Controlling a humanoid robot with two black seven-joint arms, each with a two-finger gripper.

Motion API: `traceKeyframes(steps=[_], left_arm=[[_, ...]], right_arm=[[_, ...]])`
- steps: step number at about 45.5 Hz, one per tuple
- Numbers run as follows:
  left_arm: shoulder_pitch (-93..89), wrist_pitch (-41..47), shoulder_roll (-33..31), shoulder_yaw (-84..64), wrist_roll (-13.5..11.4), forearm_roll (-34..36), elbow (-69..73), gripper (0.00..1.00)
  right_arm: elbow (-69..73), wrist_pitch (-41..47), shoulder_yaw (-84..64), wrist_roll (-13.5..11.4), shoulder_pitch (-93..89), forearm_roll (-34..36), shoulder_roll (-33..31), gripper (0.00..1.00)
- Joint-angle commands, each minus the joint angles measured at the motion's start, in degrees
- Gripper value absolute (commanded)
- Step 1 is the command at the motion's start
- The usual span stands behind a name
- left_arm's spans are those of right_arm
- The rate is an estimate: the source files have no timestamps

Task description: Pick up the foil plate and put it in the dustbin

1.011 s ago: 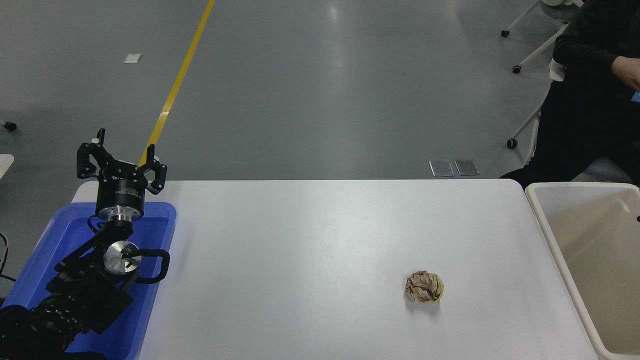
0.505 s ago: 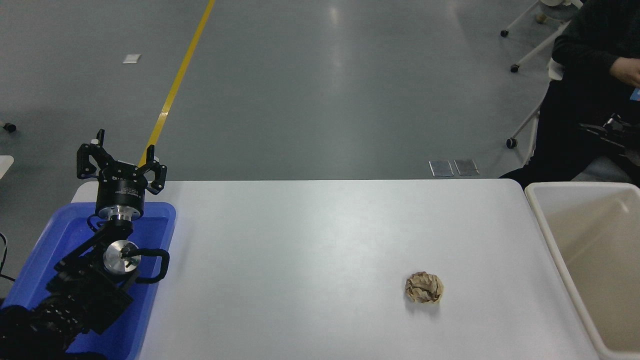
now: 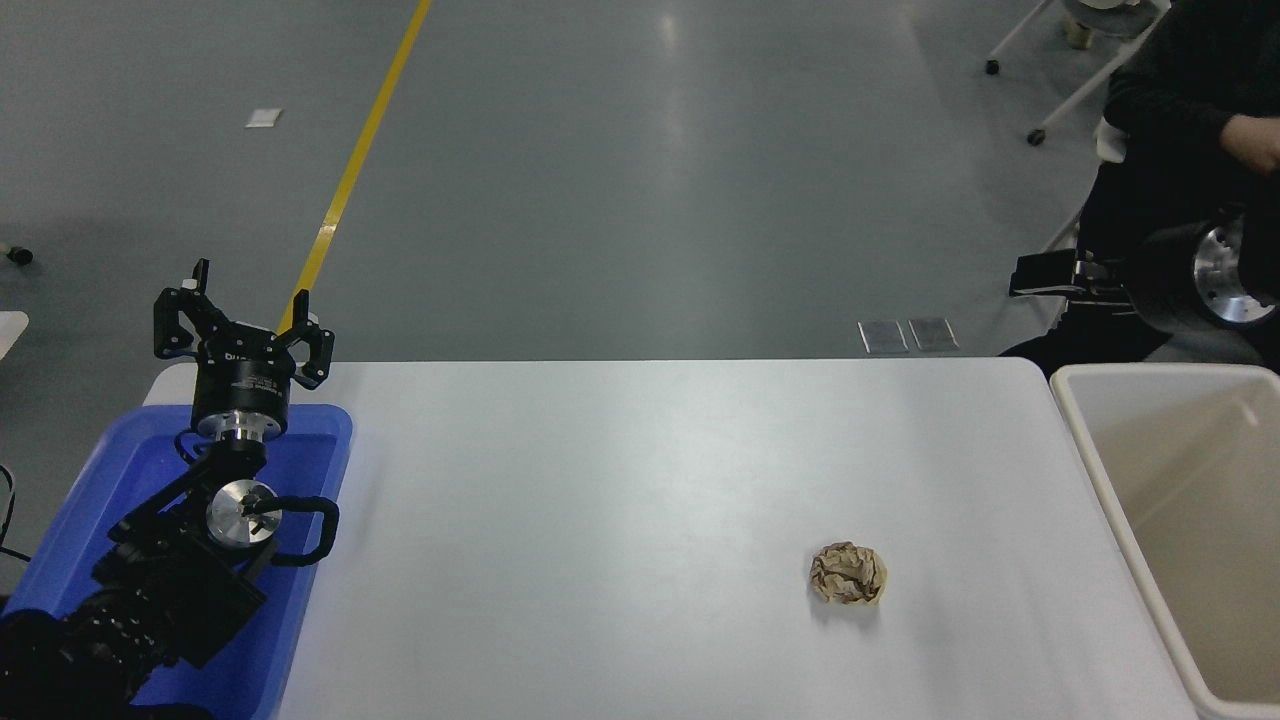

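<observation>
The foil plate is on the table right of centre. The dustbin (image 3: 1075,420), a large cream-white tub, stands at the table's right end and looks empty in the part that shows. My right arm comes in from the right edge above the dustbin's far side, and its gripper (image 3: 1022,277) points left over the floor beyond the table. My left gripper (image 3: 240,312) is open and empty, parked upright over the blue tub (image 3: 330,425) at the lower left.
The crumpled brown foil plate (image 3: 848,574) lies on the white table (image 3: 620,480) right of centre. A person in dark clothes (image 3: 1170,90) sits at the top right. Two small grey plates (image 3: 908,335) lie on the floor behind the table.
My right arm has come into view from the right edge and reached leftward above the dustbin's far side. The person's hand has not shifted. The left arm and foil plate have not moved.
</observation>
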Motion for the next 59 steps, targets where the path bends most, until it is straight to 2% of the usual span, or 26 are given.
traceKeyframes(steps=[1, 7, 12, 22, 36, 59], left_arm=[[0.0, 0.0, 0.0, 0.0, 0.0, 0.0, 0.0, 0.99], [0.0, 0.1, 0.0, 0.0, 0.0, 0.0, 0.0, 0.99], [0.0, 0.1, 0.0, 0.0, 0.0, 0.0, 0.0, 0.99], [0.0, 0.0, 0.0, 0.0, 0.0, 0.0, 0.0, 0.99], [0.0, 0.0, 0.0, 0.0, 0.0, 0.0, 0.0, 0.99], [0.0, 0.1, 0.0, 0.0, 0.0, 0.0, 0.0, 0.99]], right_arm=[[4.3, 11.8, 0.3, 0.1, 6.7, 2.6, 7.4, 1.00], [5.1, 19.9, 2.2, 0.2, 7.9, 3.6, 10.3, 1.00], [5.5, 21.7, 2.4, 0.2, 8.1, 5.7, 13.6, 1.00], [6.2, 22.2, 2.6, 0.2, 8.8, 12.8, 19.8, 1.00], [4.6, 21.0, 0.2, 0.1, 8.9, 18.8, 23.2, 1.00], [4.7, 16.9, -5.3, 0.1, 10.3, 22.5, 27.1, 1.00]])
